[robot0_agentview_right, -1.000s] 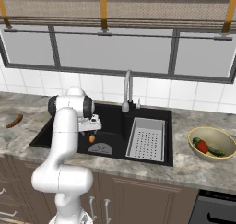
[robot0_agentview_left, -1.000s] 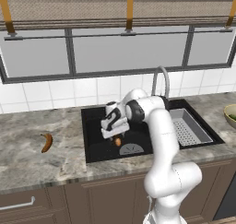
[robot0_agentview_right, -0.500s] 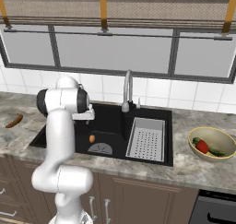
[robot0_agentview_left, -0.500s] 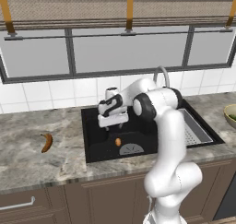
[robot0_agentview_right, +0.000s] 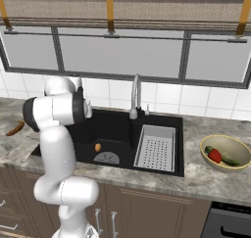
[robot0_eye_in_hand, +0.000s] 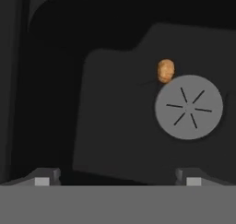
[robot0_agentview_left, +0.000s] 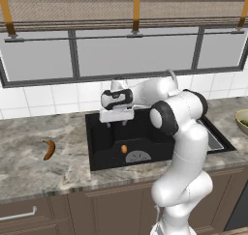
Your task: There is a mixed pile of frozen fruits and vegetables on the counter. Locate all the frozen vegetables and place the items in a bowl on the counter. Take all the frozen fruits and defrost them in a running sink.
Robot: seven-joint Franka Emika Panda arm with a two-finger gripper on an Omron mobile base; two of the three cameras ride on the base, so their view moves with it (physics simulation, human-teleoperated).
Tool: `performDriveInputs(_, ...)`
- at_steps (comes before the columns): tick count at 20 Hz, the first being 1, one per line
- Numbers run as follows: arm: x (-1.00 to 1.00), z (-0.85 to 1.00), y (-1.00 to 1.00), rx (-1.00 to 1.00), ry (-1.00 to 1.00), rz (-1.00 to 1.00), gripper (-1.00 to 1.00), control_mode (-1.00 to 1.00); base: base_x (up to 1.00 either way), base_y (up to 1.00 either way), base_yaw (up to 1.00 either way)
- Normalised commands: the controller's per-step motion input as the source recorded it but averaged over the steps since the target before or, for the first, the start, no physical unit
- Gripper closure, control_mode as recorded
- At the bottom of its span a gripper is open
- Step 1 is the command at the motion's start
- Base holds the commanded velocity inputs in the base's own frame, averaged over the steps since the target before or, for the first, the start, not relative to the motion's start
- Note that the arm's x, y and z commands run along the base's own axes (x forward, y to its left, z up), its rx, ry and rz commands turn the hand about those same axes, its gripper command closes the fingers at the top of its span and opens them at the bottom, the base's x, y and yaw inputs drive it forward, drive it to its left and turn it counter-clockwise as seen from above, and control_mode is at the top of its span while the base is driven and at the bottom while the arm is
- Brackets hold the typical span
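Observation:
My gripper (robot0_agentview_left: 116, 124) hangs open and empty above the left part of the black sink (robot0_agentview_left: 104, 142), its fingertips (robot0_eye_in_hand: 44, 176) wide apart in the hand view. Below it, the small orange (robot0_agentview_left: 124, 148) lies on the basin floor beside the round grey drain (robot0_eye_in_hand: 189, 107); the same orange (robot0_eye_in_hand: 166, 70) sits at the drain's upper left edge in the hand view. The brown-orange banana (robot0_agentview_left: 48, 149) rests on the counter left of the sink. At the far right, the tan bowl (robot0_agentview_right: 230, 144) holds the red bell pepper (robot0_agentview_right: 214, 155) and the green vegetable (robot0_agentview_right: 228, 159).
A grey perforated tray (robot0_agentview_right: 156, 146) fills the sink's right half. The curved metal tap (robot0_agentview_right: 135, 97) stands behind the basin's middle. White tiles and a window run along the back. The marbled counter (robot0_agentview_left: 29, 137) stretches left around the banana.
My gripper has risen out of the basin and shifted left, away from the orange. The orange stays on the sink floor by the drain.

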Motion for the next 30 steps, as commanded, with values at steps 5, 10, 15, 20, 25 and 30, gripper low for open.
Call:
performDriveInputs(5, -0.31, 0.72, 0.36, 0.02, 0.00, 0.00, -1.00, -1.00, 0.00, 0.00, 0.00)
performDriveInputs(10, -0.23, 0.40, 0.66, 0.00, 0.03, 0.00, -1.00, -1.00, 0.00, 0.00, 0.00)
performDriveInputs(15, -0.09, 0.05, 0.92, -0.08, 0.05, 0.00, -1.00, -1.00, 0.00, 0.00, 0.00)
performDriveInputs(20, 0.01, -0.03, 0.97, -0.16, 0.07, 0.00, -1.00, -1.00, 0.00, 0.00, 0.00)
performDriveInputs(25, 0.17, 0.00, 0.93, -0.22, 0.11, -0.01, -1.00, -1.00, 0.00, 0.00, 0.00)
performDriveInputs(30, 0.07, -0.13, 0.79, -0.16, 0.11, -0.10, -1.00, -1.00, 0.00, 0.00, 0.00)
